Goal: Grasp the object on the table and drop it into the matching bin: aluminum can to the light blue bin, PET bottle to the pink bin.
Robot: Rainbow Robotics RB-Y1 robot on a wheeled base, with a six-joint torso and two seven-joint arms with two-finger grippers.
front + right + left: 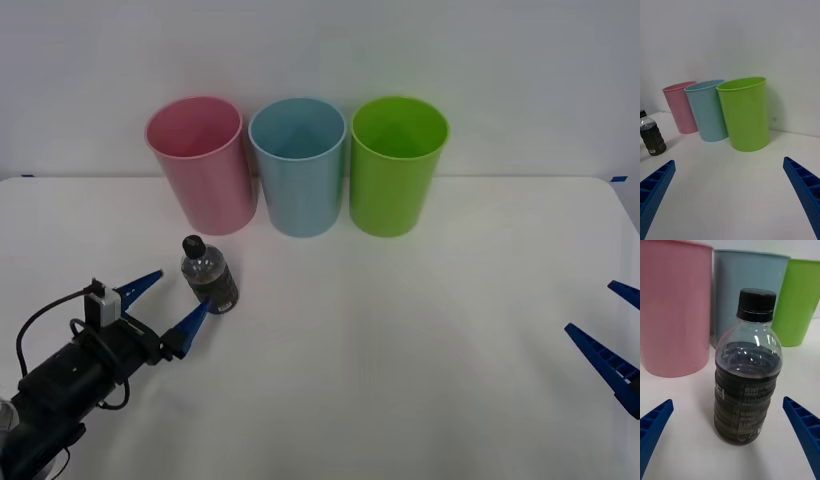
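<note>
A small clear PET bottle [208, 275] with a black cap and dark contents stands upright on the white table [400, 340], in front of the pink bin [202, 165]. The light blue bin [298, 167] stands just right of the pink one. My left gripper [166, 304] is open, its blue fingers on either side of the bottle's near side without touching it. The left wrist view has the bottle [747, 371] centred between the two fingertips. My right gripper [612, 335] waits open at the table's right edge. From the right wrist the bottle [651, 135] appears far off.
A green bin [396, 165] stands right of the light blue one; all three are in a row against the white back wall. The table's middle and right are bare white surface.
</note>
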